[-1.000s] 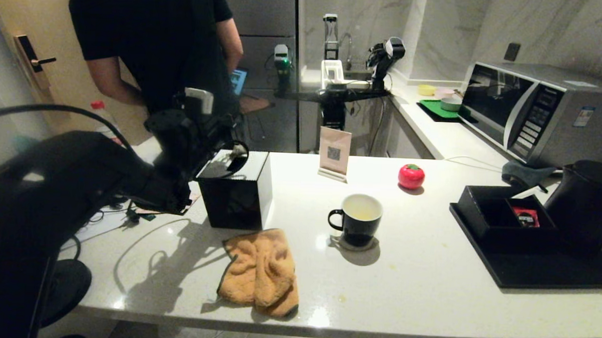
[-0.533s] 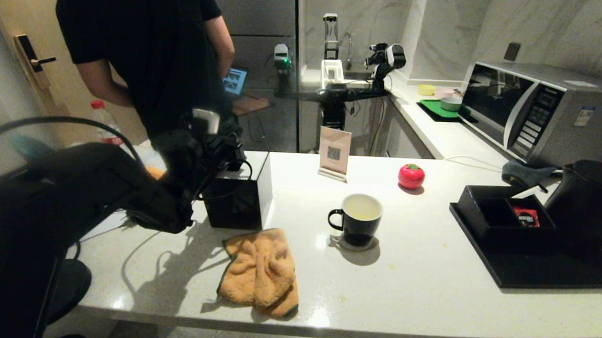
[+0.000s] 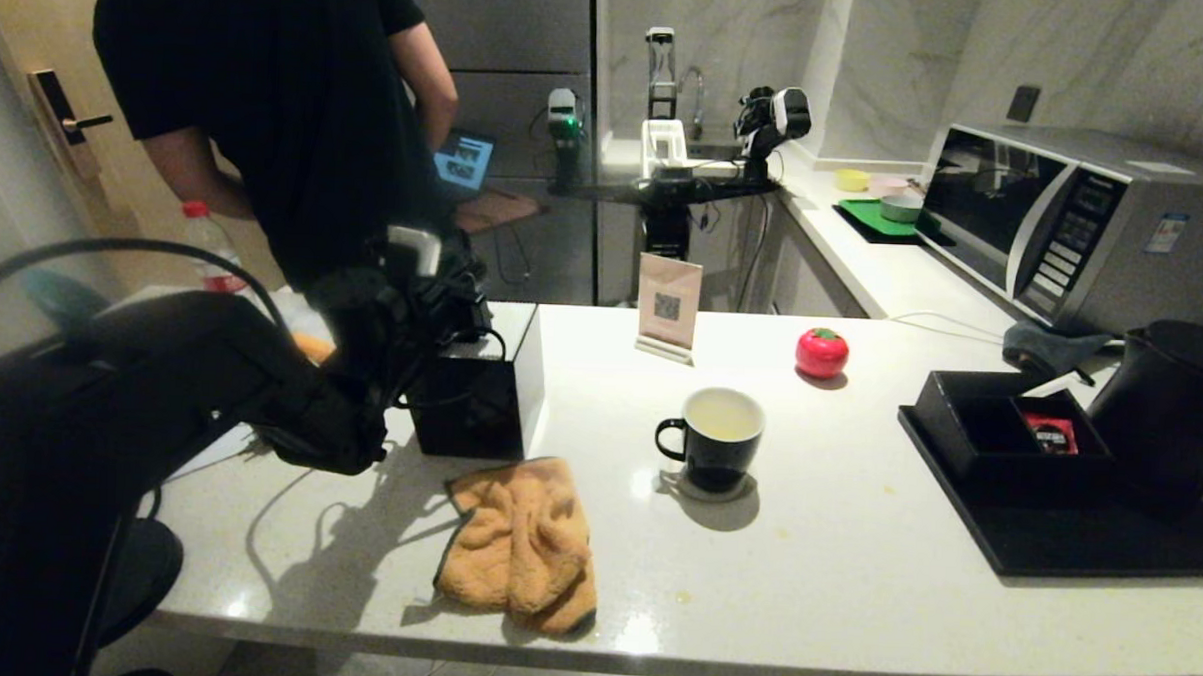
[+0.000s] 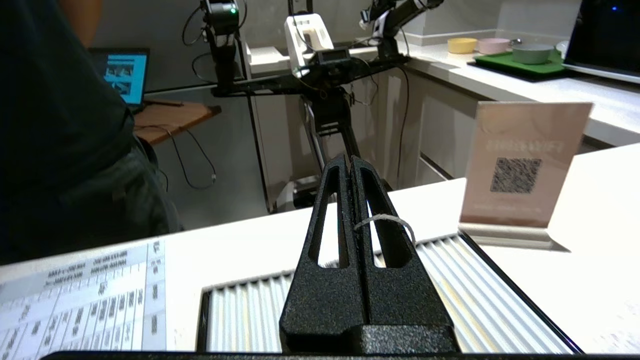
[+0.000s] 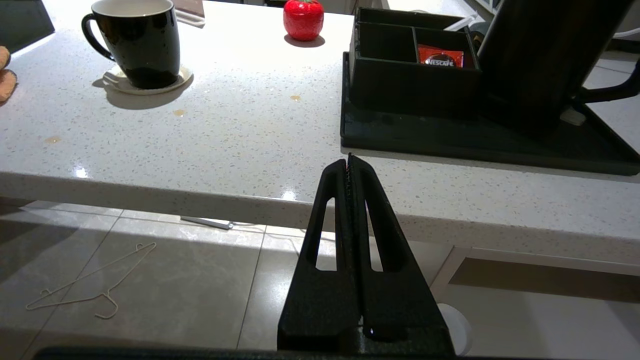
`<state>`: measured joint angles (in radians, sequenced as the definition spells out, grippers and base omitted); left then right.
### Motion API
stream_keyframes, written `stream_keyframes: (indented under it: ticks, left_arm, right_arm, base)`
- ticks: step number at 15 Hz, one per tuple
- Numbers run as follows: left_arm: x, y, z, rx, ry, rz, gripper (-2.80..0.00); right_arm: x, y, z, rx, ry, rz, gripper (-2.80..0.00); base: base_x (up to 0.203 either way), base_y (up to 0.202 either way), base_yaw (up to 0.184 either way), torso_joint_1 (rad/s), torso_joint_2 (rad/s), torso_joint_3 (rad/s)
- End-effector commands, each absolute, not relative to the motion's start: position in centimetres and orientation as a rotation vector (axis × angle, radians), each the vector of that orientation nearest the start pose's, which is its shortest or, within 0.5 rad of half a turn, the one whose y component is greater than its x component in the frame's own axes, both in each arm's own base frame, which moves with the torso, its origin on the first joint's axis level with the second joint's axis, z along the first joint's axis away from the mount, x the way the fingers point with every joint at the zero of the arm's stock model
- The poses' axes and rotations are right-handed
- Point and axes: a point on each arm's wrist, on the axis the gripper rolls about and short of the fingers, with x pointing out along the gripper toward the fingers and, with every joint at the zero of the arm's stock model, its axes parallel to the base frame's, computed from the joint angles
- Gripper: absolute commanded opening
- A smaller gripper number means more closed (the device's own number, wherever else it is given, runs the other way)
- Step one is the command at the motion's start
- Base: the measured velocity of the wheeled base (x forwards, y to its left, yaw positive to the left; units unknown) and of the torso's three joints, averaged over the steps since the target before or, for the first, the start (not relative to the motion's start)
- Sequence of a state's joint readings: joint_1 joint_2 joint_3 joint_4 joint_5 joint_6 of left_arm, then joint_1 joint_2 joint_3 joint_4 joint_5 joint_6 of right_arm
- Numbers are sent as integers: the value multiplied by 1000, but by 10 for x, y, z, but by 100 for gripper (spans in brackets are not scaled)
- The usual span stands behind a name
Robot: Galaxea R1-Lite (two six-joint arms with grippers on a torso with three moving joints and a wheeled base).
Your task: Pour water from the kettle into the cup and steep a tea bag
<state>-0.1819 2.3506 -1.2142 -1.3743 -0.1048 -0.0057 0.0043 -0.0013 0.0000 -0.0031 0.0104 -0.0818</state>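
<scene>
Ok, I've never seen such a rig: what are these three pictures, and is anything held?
A two-armed robot at a white counter. The wide picture is from its head; the others look along each arm's pincer. On the counter: black cup, orange cloth, black tissue box, a tray with the kettle. The left pincer, over the tissue box, is shut on a thin string; no tea bag shows. The right pincer is shut, empty, higher than the counter top.

An orange cloth (image 3: 519,543) lies crumpled at the desk (image 3: 853,587) front, just before a black tissue box (image 3: 474,394). A QR-code sign (image 3: 669,306) and a red tomato-shaped object (image 3: 821,352) stand farther back. A microwave (image 3: 1076,224) sits at right.
</scene>
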Motion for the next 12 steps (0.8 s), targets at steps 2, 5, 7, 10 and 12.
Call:
stream_keyframes:
  ticks: [2,5,7,10,12]
  left_arm:
    - [446,-80,126,-16,-296,-276,-280]
    - [445,-76,134,-15,-313,-268,-280]
    - [443,-75,141,-15,-321,-267,-280]
    - [438,-74,155,-15,-311,-267,-280]
    - [434,-74,165,-14,-289,-269,-280]
  right_arm:
    - [-23,0,76,-83,-4,14,-280]
    - [-23,0,76,-83,-5,15,-280]
    - [-23,0,76,-83,-4,15,-280]
    - [-23,0,76,-83,-4,14,-280]
    - [-23,0,76,-83,-4,15,-280]
  base:
    - [0,0,0,0,0,0]
    - [0,0,0,0,0,0]
    - [0,0,0,0,0,0]
    - [0,0,0,0,0,0]
    - [0,0,0,0,0,0]
